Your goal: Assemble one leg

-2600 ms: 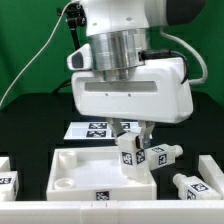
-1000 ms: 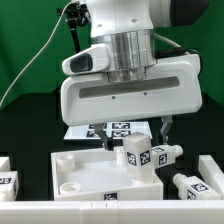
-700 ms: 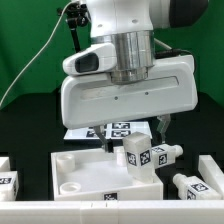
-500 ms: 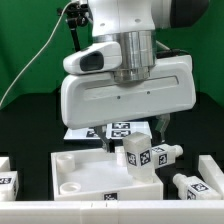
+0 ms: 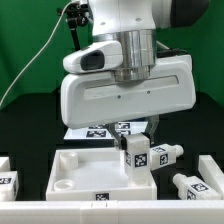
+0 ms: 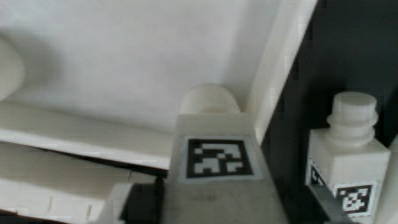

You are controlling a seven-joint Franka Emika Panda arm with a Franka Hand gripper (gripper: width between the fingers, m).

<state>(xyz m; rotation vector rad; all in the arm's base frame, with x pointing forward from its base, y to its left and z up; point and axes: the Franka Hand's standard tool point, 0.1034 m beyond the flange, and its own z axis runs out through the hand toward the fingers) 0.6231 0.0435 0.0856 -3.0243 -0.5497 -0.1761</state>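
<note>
**A:** Where is the leg at this moment?

**B:** The leg (image 5: 137,156) stands upright inside the tabletop (image 5: 70,160). It is in the tabletop's corner that is near the exterior camera, on the exterior view's right. The tabletop lies close to the edge of the desk (image 5: 25,125) nearest that camera.

**A:** Does the gripper hold it?

**B:** The gripper (image 5: 140,130) hangs directly over the leg. The arm's big white housing (image 5: 125,95) is above the fingers, which are in view and closed on the top of the leg. In the wrist view the leg fills the middle and its tag faces the camera. Its narrower end points to the tabletop's floor, just beside the rim.

**A:** Which other parts are on the desk?

**B:** A second leg (image 5: 167,153) lies on its side just beside the first one, outside the rim. A third leg (image 5: 192,185) lies near the desk's edge on the exterior view's right, and a fourth leg (image 5: 7,182) is at the opposite edge. The marker board (image 5: 98,130) lies flat behind the tabletop.
</note>
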